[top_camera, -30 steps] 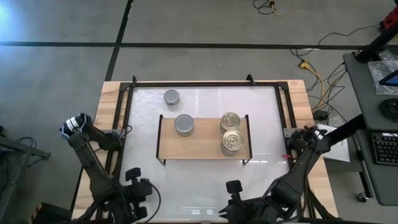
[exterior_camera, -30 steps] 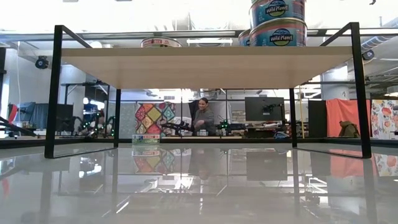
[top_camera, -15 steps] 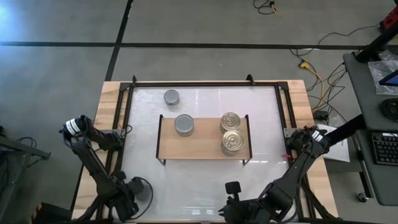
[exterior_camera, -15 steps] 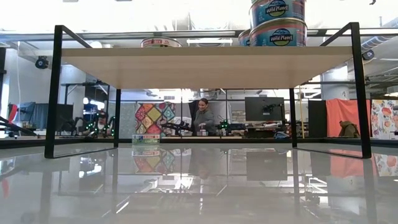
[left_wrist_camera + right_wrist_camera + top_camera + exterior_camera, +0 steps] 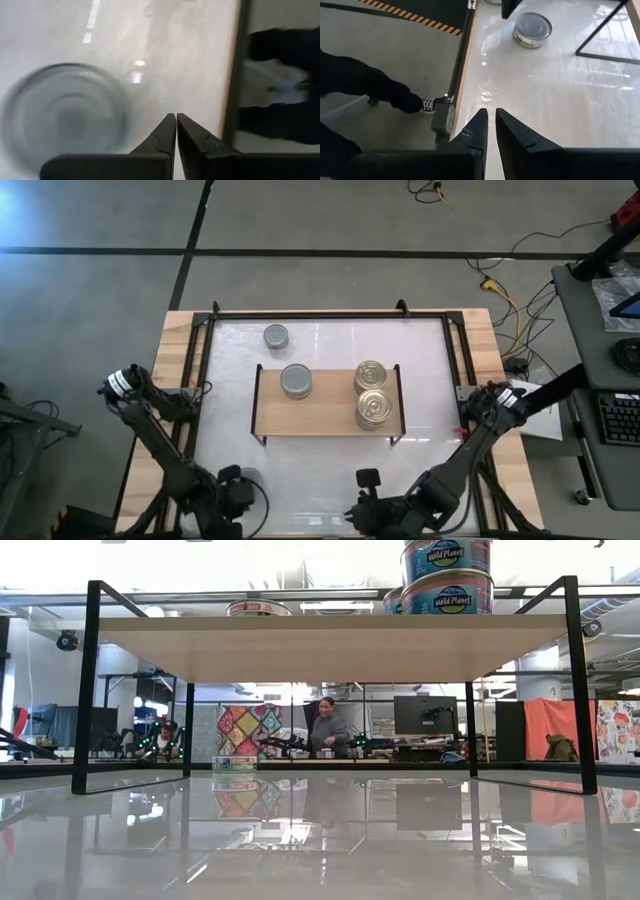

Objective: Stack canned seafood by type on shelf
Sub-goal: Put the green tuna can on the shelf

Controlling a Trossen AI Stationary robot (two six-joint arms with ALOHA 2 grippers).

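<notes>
Left gripper (image 5: 236, 492): fingers shut on nothing, at the near left edge of the table (image 5: 320, 470), a silver can (image 5: 246, 477) just beside it.
Far silver can (image 5: 276, 336): on the table beyond the shelf (image 5: 325, 420), well apart from both grippers.
Shelf silver can (image 5: 295, 381): on the shelf's left part.
Gold cans (image 5: 372, 392): a stack of two and one more close behind it at the shelf's right end.
Right gripper (image 5: 358, 500): fingers nearly closed, empty, at the near edge.
Open room: bare table lies between shelf and near edge.

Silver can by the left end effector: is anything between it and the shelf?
Nothing visible does. Only bare table lies between the can and the shelf. The left end effector is shut beside the can.
</notes>
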